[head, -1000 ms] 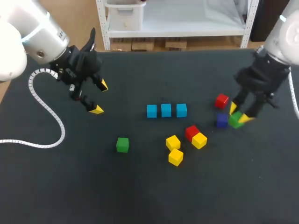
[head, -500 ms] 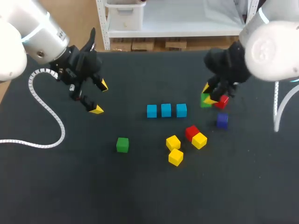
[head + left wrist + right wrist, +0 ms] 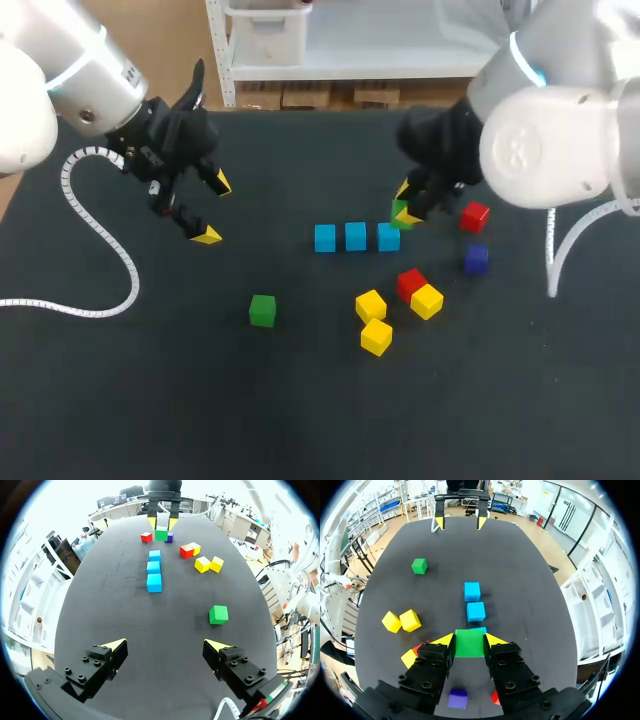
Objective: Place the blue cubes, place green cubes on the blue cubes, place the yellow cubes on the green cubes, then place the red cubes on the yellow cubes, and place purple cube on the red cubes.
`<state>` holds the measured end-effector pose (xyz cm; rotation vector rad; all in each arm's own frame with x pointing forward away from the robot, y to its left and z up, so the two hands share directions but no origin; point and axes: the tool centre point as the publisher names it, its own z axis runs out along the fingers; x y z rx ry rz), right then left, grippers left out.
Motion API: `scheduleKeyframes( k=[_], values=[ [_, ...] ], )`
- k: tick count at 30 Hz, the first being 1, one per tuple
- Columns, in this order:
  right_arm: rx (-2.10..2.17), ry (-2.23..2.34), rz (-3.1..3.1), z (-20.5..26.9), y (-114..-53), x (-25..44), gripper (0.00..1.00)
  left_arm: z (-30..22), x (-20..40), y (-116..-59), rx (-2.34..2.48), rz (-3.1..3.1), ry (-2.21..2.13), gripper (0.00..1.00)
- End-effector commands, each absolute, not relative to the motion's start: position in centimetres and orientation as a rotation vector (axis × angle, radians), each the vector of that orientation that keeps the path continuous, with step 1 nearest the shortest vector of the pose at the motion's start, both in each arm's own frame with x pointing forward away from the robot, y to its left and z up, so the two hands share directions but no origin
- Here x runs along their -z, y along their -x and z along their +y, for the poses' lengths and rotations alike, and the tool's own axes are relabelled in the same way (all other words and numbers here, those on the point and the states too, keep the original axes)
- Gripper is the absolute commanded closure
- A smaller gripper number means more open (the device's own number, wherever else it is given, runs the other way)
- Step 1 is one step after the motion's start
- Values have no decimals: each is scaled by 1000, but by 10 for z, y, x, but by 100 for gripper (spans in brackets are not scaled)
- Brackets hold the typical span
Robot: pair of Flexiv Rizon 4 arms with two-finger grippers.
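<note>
Green cube [image 3: 401, 213], pinched by the right jaws, has swung in from three o'clock to above the end blue cube [image 3: 389, 236], ready for stacking; left jaws spread.

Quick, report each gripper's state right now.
Left gripper: open, holding nothing.
Right gripper: shut on a green cube.

A black table [image 3: 300, 420] with a matte top

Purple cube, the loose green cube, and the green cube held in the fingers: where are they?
purple cube [image 3: 476, 257]: head view, middle of the cube.
loose green cube [image 3: 262, 309]: head view, middle of the cube.
held green cube [image 3: 469, 643]: right wrist view, middle of its visible face.
</note>
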<state>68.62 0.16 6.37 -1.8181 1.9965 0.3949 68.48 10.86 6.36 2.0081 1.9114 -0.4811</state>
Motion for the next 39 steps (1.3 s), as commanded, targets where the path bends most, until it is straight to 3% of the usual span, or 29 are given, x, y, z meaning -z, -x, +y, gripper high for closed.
scheduleKeyframes(
  k=[1,39],
  values=[
    [-412,1821,2003,11,-695,-55,100,109,-63,-686,483,1909,-2011,0],
    [-442,1862,1960,36,-702,-38,100,109,-63,-686,483,1909,-2011,0]
  ],
)
